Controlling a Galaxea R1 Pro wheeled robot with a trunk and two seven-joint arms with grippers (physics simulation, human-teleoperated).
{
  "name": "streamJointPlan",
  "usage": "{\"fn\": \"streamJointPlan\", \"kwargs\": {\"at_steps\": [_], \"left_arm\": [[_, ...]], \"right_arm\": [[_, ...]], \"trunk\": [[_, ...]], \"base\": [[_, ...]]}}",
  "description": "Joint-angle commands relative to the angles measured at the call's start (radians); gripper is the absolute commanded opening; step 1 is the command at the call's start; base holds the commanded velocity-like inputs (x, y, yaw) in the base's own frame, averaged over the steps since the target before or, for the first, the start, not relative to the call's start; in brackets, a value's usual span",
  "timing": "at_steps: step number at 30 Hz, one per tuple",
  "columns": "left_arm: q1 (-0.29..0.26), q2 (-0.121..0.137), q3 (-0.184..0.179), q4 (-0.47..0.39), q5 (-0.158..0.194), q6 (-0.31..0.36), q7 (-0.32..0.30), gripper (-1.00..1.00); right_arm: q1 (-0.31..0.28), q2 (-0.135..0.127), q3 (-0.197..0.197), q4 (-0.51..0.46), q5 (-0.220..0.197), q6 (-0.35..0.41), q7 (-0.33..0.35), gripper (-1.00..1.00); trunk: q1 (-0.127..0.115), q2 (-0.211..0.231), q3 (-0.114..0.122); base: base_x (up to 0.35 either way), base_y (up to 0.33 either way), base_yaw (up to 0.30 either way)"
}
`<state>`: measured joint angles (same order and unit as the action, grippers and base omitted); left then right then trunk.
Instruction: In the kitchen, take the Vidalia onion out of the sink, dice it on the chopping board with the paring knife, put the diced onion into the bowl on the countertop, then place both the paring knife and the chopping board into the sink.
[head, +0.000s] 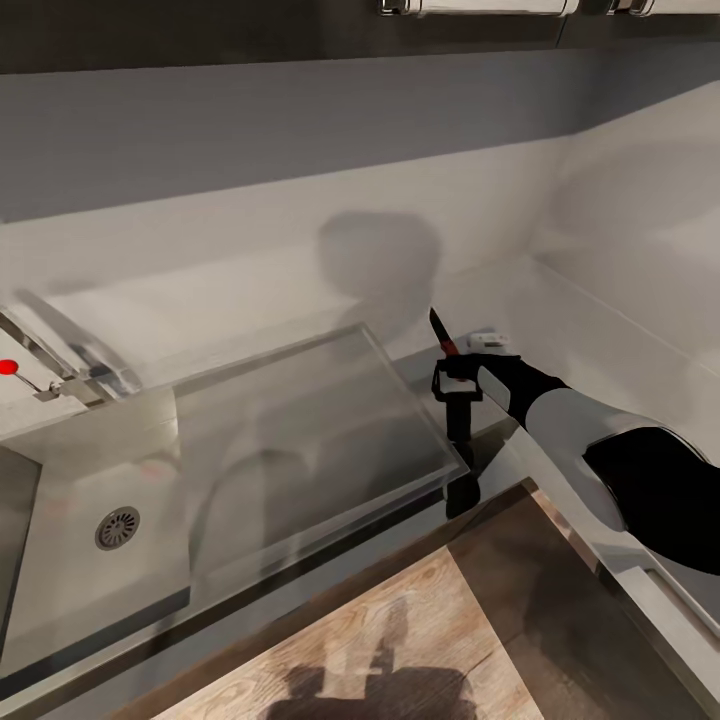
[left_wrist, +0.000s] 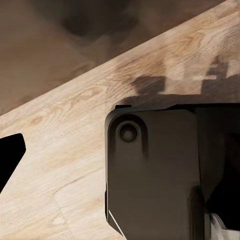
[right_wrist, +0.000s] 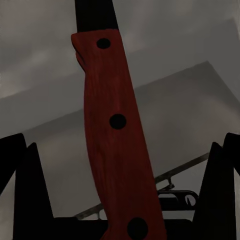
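right gripper (head: 452, 372) clamped on the paring knife (head: 441, 335), holding it by the red handle with the dark blade pointing up and away, likely so the sharp end stays clear of the arm. held up over the countertop (head: 560, 330), just past the edge of the drainboard, close enough to carry across to the sink (head: 90, 560) and drop in near the round drain (head: 118, 527). red faucet knob (head: 9, 367) at the far side. left gripper: cannot tell if apart or together, pointing down at the wooden floor (left_wrist: 60, 165)
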<state>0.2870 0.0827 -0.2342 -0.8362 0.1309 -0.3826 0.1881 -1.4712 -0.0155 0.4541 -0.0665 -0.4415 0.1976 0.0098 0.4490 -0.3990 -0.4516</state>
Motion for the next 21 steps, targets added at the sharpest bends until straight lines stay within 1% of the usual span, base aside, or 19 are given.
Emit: {"fn": "streamJointPlan", "kwargs": {"at_steps": [1, 13, 21], "left_arm": [[0.0, 0.002, -0.007, -0.001, 0.01, -0.002, 0.007, 1.0], [0.0, 0.002, -0.007, 0.008, 0.01, -0.002, 0.007, 1.0], [0.0, 0.002, -0.007, 0.012, 0.01, -0.002, 0.007, 1.0]], "right_arm": [[0.0, -0.001, 0.009, 0.047, -0.01, 0.008, 0.0, -1.0], [0.0, 0.002, 0.011, 0.044, -0.011, 0.014, -0.005, -1.0], [0.0, 0.002, 0.011, 0.043, -0.011, 0.016, -0.005, -1.0]], "trunk": [[0.001, -0.001, -0.002], [0.001, -0.001, -0.001], [0.001, -0.001, 0.009]], "base": [[0.0, 0.0, 0.0], [0.0, 0.0, 0.0], [0.0, 0.0, 0.0]]}}
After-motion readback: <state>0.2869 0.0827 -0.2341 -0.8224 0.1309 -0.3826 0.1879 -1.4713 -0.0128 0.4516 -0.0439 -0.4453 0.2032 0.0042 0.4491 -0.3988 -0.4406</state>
